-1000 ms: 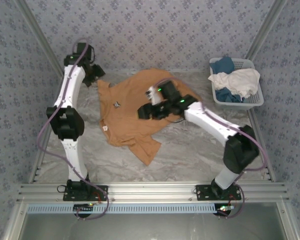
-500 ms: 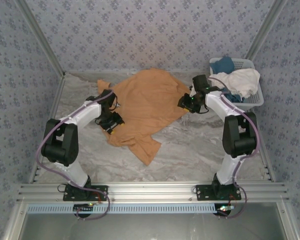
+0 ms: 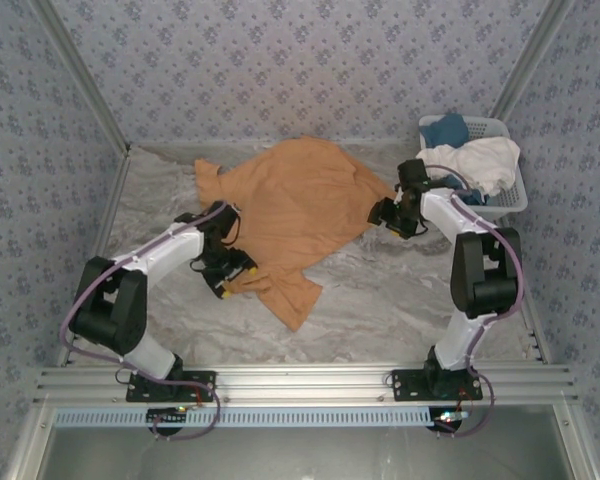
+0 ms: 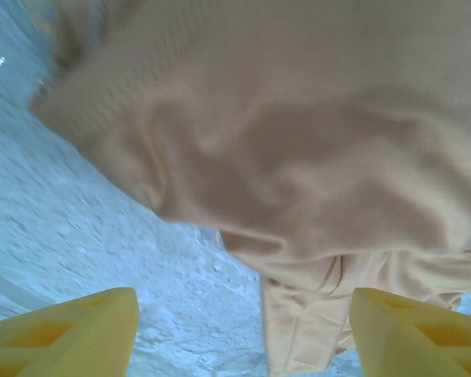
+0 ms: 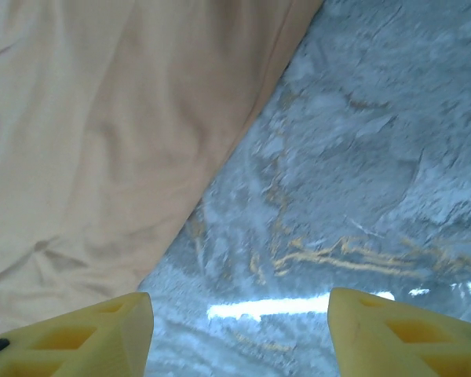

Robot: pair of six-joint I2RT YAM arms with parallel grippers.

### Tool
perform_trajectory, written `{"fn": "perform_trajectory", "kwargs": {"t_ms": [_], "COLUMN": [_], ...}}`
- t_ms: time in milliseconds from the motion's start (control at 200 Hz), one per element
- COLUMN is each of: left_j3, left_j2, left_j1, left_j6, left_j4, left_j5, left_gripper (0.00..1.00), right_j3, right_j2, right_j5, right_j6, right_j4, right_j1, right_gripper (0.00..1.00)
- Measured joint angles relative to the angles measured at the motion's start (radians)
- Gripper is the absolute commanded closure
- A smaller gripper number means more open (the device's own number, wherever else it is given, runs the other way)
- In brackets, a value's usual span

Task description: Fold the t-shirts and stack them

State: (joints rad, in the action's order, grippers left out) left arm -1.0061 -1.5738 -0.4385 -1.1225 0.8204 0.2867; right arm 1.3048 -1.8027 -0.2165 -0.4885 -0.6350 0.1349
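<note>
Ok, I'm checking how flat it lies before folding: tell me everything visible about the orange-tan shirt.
The orange-tan shirt is soft, plain-looking cloth, spread wrinkled on the marbled table. One sleeve points toward the near edge, another toward the far left. The open left tool is at its near-left edge, the open right tool beside its right edge.
</note>
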Motion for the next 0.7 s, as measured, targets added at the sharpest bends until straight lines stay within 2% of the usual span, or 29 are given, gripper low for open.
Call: {"fn": "perform_trajectory", "kwargs": {"t_ms": [130,235,295,385,445,525,575,635,699], "left_j3": [0.001,0.001,-0.006,-0.027,-0.031,-0.032,-0.033,-0.033,-0.033], "left_j2": [-0.028,-0.063,-0.098,-0.155,-0.178,-0.184,-0.184,-0.183,-0.173], "left_j1": [-0.077,-0.103,-0.108,-0.113,-0.112,-0.107,-0.103,-0.091,-0.073], "left_j6": [-0.092,-0.159,-0.182,-0.192,-0.193,-0.203,-0.187,-0.182,-0.169], "left_j4": [-0.074,-0.151,-0.176,-0.199,-0.217,-0.222,-0.225,-0.226,-0.226], "left_j5": [0.032,0.04,0.039,0.031,0.024,0.014,0.005,-0.01,-0.026], "left_gripper": [0.26,0.28,0.34,0.5,0.61,0.77,0.85,1.0,1.0], "right_j3": [0.057,0.119,0.158,0.226,0.273,0.329,0.356,0.373,0.369], "right_j2": [-0.083,-0.163,-0.207,-0.273,-0.318,-0.367,-0.385,-0.395,-0.393], "right_j5": [0.026,0.041,0.05,0.058,0.057,0.059,0.053,0.045,0.044], "right_j6": [0.007,0.011,0.011,0.011,0.009,0.017,0.012,0.017,0.007], "right_j4": [0.004,0.012,0.015,0.018,0.023,0.014,0.006,0.008,0.01], "right_j1": [-0.002,-0.002,-0.002,-0.002,0.002,0.005,0.006,0.011,0.021], "right_gripper": [0.37,0.38,0.39,0.45,0.52,0.74,0.84,1.0,1.0]}}
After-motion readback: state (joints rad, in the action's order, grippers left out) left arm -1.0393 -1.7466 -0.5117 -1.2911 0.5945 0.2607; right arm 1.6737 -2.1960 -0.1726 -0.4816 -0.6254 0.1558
